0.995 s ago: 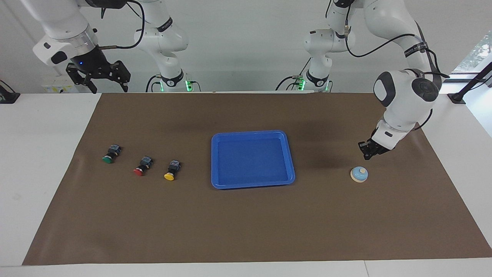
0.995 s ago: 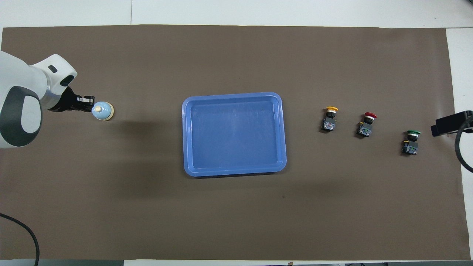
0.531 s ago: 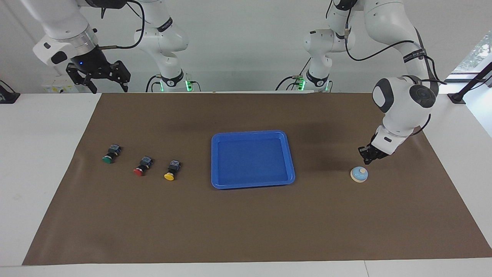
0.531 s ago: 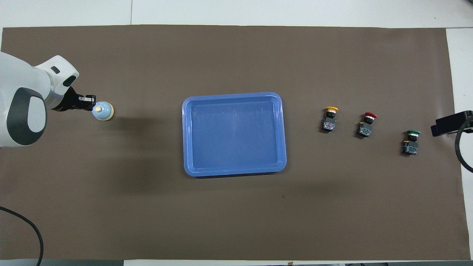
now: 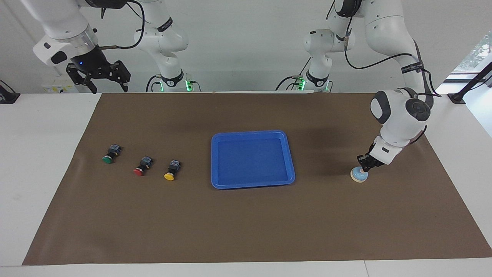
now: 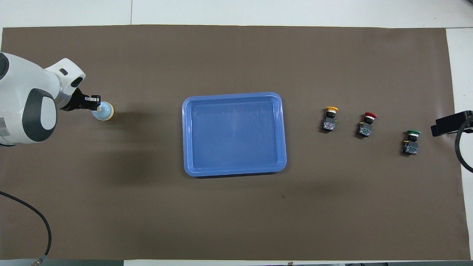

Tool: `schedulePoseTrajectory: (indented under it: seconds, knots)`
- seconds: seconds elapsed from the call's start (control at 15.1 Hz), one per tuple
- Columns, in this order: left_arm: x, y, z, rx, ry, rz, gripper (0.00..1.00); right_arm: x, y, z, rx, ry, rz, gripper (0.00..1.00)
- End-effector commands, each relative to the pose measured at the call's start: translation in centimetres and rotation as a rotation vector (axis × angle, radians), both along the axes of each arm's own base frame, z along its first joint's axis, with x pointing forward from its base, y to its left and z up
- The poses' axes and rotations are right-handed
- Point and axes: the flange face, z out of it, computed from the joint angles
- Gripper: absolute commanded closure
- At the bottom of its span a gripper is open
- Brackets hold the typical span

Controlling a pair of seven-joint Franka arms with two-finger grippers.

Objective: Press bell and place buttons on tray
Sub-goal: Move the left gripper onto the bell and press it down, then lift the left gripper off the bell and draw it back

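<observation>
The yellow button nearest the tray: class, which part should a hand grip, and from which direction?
Grip the dark body of the yellow button, coming straight down from above with the fingers across its narrow sides. It lies on its side, cap pointing away from the robots, and the round cap looks harder to pinch. The tray beside it is empty.

Bright, even indoor light, soft diffuse shadows on the brown mat (image 5: pixel 246 215) (darkest beside the blue tray (image 5: pixel 215 161)), daylight from a window at the facing view's right edge, sharp focus throughout
</observation>
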Motion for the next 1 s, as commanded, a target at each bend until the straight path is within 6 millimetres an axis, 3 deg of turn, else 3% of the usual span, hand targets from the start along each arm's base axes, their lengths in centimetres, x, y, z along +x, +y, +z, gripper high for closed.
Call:
schedulePoseTrajectory:
  seconds: [0.0,0.13,0.27,0.4,0.6,0.66,0.8,0.93]
  knots:
    - [0.1,0.0,-2.5,0.007,-0.024,-0.009,1.00,-0.5,0.2,0.2,0.005,0.006,-0.012,0.00]
    - [0.2,0.1,-3.1,0.009,-0.032,-0.008,1.00,-0.6,0.2,0.3,0.005,0.005,-0.012,0.00]
    - [0.5,0.2,-2.1,0.010,-0.018,-0.009,1.00,-0.6,0.2,0.3,0.005,0.005,-0.012,0.00]
    - [0.6,0.8,1.0,0.011,0.009,-0.003,1.00,-0.6,0.2,0.3,0.005,0.005,-0.012,0.00]
    - [-0.8,0.8,7.6,0.008,0.020,-0.001,1.00,-0.6,0.2,0.3,0.005,0.005,-0.012,0.00]
    - [-1.6,0.7,10.2,0.007,0.014,-0.001,0.75,-0.6,0.2,0.3,0.005,0.005,-0.012,0.00]
    - [-3.1,0.6,14.3,0.006,0.003,-0.002,0.47,-0.6,0.0,0.3,0.004,0.009,-0.016,0.00]
    - [-4.5,0.4,17.8,0.005,-0.033,-0.007,0.00,-1.1,-0.9,0.0,0.006,0.043,-0.031,0.00]
